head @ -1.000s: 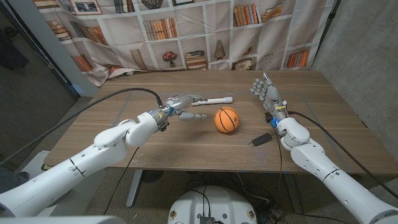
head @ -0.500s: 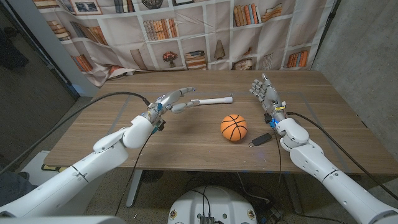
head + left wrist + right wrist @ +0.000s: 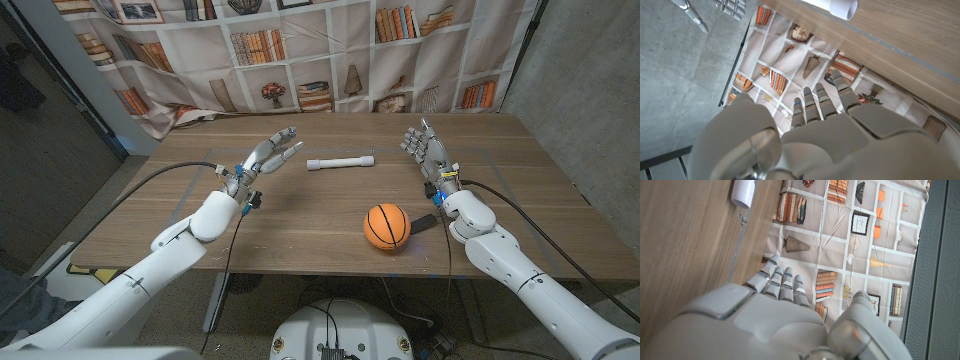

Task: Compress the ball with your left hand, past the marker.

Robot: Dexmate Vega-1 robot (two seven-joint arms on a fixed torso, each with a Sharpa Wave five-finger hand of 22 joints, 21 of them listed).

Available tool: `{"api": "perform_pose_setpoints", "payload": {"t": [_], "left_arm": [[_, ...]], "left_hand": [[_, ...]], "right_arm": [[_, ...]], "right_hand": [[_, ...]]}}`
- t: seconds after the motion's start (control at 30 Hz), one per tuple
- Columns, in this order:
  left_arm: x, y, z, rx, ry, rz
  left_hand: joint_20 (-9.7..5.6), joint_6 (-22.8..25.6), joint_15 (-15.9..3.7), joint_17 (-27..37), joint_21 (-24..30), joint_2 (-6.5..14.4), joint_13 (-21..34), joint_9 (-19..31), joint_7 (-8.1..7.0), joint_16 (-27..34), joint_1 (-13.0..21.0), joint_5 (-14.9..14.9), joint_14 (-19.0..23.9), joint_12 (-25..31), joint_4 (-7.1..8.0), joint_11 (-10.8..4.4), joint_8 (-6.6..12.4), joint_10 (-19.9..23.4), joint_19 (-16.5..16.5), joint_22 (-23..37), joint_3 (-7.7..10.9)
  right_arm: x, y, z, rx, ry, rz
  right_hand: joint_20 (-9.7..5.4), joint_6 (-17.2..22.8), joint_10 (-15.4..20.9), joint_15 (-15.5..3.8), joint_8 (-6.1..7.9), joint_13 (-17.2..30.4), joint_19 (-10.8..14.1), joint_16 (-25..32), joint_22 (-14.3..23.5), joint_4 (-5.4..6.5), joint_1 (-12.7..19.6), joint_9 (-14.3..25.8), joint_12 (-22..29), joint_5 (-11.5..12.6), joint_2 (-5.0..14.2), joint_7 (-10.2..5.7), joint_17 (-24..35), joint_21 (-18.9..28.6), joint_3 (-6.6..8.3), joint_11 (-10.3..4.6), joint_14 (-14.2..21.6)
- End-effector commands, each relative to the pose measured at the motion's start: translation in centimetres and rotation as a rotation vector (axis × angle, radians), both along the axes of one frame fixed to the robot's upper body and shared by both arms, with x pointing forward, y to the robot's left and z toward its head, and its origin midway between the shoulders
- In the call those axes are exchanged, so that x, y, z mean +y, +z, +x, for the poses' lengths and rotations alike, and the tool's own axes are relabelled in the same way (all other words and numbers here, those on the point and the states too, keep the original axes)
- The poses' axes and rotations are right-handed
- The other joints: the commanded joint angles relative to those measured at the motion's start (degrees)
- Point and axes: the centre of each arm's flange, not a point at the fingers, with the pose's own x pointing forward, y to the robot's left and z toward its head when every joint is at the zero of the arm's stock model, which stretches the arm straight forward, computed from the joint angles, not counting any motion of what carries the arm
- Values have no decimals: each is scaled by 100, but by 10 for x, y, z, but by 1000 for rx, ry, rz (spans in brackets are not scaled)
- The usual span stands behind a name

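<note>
Sat near the desk (image 3: 300,225) edge, right up against the marker (image 3: 340,160): ball (image 3: 386,226). Left hand (image 3: 265,155) raised, spread, empty. Right hand (image 3: 425,150) spread. Risked rolling off if nudged.

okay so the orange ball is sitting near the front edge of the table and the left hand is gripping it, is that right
Not quite. The orange basketball-patterned ball does sit near the front edge, but the left hand is open and well apart from it, fingers spread above the wooden table. The head view shows this.
</note>
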Motion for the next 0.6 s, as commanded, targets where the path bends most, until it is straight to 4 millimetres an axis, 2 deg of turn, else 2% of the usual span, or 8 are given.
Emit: {"api": "perform_pose_setpoints", "payload": {"t": [0.03,0.23,0.6], "left_arm": [[26,-3,15,47,-258,-371],[31,-4,21,105,-391,-498],[33,-10,19,100,-369,-503]], "left_hand": [[10,-234,-16,-6,33,-57,7,9,-4,-1,-185,46,-104,-29,4,-21,-15,-122,-84,9,-113],[20,-375,2,-13,33,-101,-5,1,18,-13,-341,66,-204,-42,-8,-1,12,-238,-155,7,-206],[2,-209,-3,-19,34,-121,-15,-6,47,6,-455,85,-226,-12,-24,-21,109,-238,-223,6,-273]], "right_arm": [[5,4,-4,-28,-3,-5],[4,3,-9,-21,-7,-3],[5,8,-8,-25,2,-11]], "right_hand": [[-150,41,44,-5,27,25,31,-2,15,-26,19,28,3,-19,50,-26,17,-27,14,-13,44],[-152,44,47,-8,27,25,30,-1,15,-28,17,28,3,-20,48,-24,17,-28,11,-14,44],[-149,44,39,-13,25,25,30,-1,15,-30,13,29,-1,-20,46,-27,17,-29,7,-14,46]]}}
